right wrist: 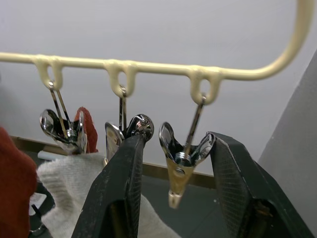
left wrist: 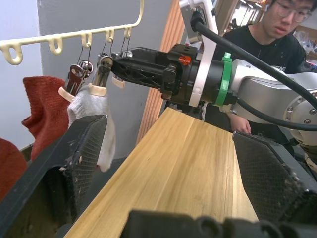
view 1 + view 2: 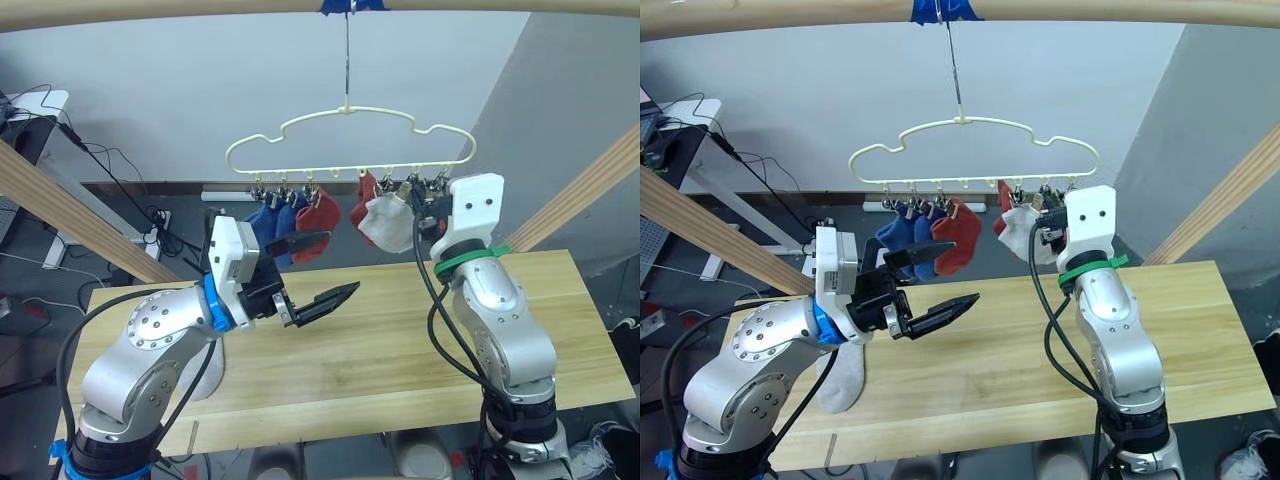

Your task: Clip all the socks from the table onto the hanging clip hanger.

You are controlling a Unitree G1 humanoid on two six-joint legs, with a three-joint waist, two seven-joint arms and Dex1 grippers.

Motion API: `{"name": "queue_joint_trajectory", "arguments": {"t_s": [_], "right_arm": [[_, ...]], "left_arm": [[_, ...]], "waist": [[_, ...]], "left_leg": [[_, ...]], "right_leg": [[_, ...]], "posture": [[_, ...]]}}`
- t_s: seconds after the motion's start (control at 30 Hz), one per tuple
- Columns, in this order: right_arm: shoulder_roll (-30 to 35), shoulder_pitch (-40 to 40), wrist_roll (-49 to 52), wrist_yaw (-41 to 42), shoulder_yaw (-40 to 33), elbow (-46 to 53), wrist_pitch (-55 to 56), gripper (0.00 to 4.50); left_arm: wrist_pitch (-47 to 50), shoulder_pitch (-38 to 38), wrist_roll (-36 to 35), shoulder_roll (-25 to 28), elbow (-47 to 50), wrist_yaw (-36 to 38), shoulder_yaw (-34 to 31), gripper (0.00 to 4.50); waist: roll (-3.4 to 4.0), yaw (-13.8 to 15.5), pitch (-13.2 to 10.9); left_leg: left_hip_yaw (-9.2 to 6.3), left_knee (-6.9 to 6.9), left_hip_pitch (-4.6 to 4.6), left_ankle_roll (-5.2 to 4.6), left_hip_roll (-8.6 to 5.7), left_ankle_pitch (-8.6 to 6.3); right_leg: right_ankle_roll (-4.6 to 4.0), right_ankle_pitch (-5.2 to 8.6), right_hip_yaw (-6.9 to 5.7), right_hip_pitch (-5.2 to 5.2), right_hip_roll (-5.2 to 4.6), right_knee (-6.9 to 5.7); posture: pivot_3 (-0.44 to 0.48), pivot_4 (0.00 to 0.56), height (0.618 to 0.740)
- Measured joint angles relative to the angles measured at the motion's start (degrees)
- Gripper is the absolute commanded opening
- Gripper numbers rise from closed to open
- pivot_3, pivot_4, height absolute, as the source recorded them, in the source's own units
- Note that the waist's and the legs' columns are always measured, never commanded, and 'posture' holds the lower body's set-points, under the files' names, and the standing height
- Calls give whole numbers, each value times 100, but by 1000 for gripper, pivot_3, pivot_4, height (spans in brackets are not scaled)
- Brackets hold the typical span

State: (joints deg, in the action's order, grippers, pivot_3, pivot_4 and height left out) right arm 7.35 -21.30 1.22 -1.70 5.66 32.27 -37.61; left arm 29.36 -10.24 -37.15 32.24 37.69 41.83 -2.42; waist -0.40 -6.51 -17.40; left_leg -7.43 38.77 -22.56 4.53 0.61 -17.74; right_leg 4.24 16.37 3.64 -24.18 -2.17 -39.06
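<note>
Clip hanger (image 3: 350, 135): cream, hung above the counter (image 3: 400, 350); five socks clipped on, blue, red and a light grey sock (image 3: 390, 222). End clip (image 1: 184, 161): empty, between the right gripper (image 1: 173, 178) jaws, spread, not yet pressing. Last grey sock (image 3: 840, 378): on the counter beneath the left gripper (image 3: 312, 272), jaws spread, empty. Advice: squeeze the clip's handles squarely; bring the sock's cuff up into it.

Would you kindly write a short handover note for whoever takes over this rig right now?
Left claw: open, empty, above the light wooden table.
Right claw: open, straddling an empty metal clip on the cream cloud-shaped clip hanger.
Done: two blue socks, two rust red socks and one light grey sock hang clipped.
Left: the second light grey sock lies on the table under the left arm.
</note>
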Motion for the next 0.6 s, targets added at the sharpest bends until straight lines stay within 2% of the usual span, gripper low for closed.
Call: {"name": "queue_joint_trajectory", "arguments": {"t_s": [0.6], "right_arm": [[146,207,-109,150,-156,145,-56,2077]], "left_arm": [[-4,51,2,-1,0,-3,99,4500]], "waist": [[0,-1,0]], "left_leg": [[1,0,1,0,0,0]], "right_leg": [[0,0,1,0,0,-1]], "posture": [[-136,316,740]]}}
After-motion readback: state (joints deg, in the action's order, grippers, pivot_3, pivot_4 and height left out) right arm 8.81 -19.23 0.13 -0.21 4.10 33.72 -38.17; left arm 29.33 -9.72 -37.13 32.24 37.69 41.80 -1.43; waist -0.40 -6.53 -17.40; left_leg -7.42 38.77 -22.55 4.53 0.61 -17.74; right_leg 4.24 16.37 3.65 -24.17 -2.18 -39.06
